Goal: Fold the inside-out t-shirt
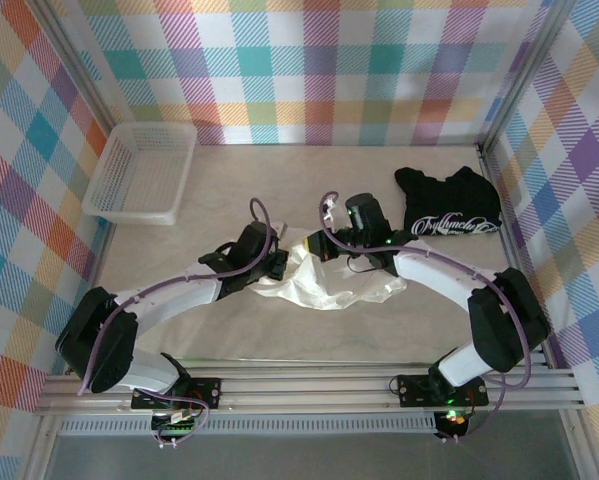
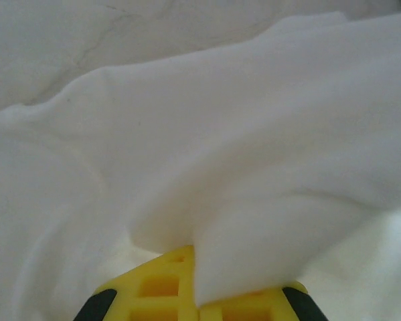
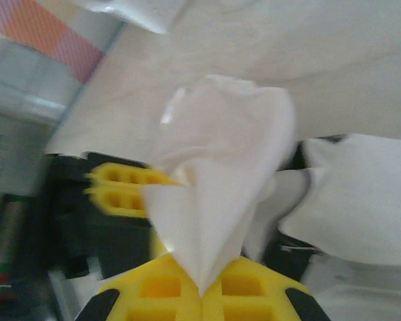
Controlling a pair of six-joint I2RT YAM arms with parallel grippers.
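My left pincer (image 1: 278,263) is clamped on a fold of the white shirt (image 1: 324,285); in the left wrist view the cloth (image 2: 254,167) runs down between its yellow fingers (image 2: 153,287). My right pincer (image 3: 201,293) also grips a bunched peak of the shirt (image 3: 220,154), pinched tight between its fingers (image 3: 160,284). The shirt lies crumpled on the tabletop (image 1: 279,180), right of the basket (image 1: 182,180) and nearer the arm bases than it. The basket's white mesh floor shows bare. The black shirt (image 1: 449,205) with script lettering lies far to the basket's right, apart from the white one.
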